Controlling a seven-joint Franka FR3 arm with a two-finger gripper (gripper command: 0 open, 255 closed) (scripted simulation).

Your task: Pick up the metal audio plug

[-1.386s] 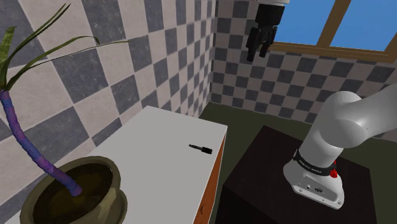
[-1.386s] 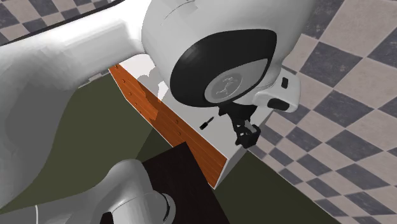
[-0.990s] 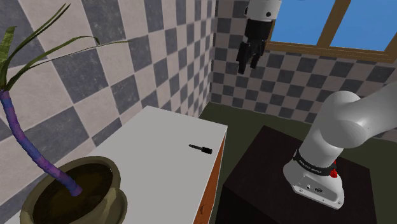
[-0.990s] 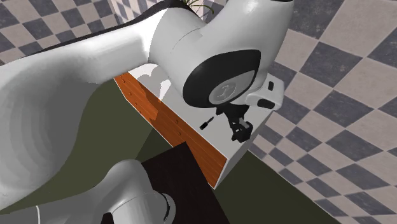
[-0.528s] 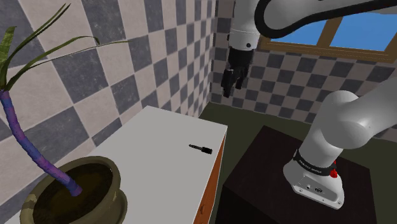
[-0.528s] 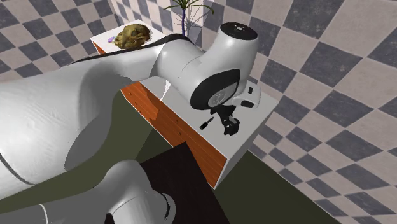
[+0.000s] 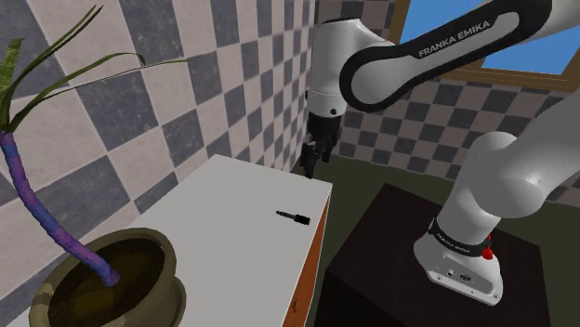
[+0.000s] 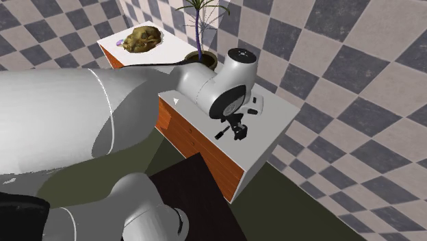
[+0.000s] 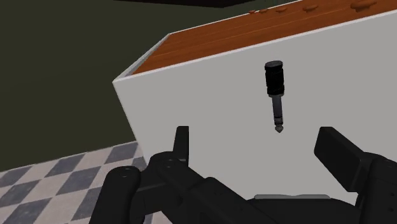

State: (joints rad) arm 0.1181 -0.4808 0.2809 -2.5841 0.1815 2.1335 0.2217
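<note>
Plainly readable lettering: you are reading FRANKA EMIKA in dark capitals along the white forearm (image 7: 465,42) in the shoulder view.
Other writing: the dark base band (image 7: 458,247) is carrying small pale marks that you cannot make out.
Pincer state: the gripper (image 9: 254,135) is holding its two black fingers (image 9: 182,141) wide apart, clasping nothing and touching nothing, with bare white surface showing between them.
Pincer position: in the shoulder view the gripper (image 7: 309,160) is hanging over the far corner of the white cabinet top (image 7: 223,214), clear of it.
Task item: the audio plug (image 9: 275,89) is lying flat on that cabinet top, near the edge above the orange-brown side panel (image 8: 198,147). Its black grip is facing away from the fingers and its dark pin is pointing back toward them. It is sitting ahead of the fingertips and apart from both.
Arm pose: the arm is rising from the dark stand (image 7: 372,241) at the shoulder view's lower right, arching high and coming down to the left, with the hand pointing downward.
Other stock: a potted plant (image 7: 112,279) is standing at the cabinet top's near end, well apart from the plug.
</note>
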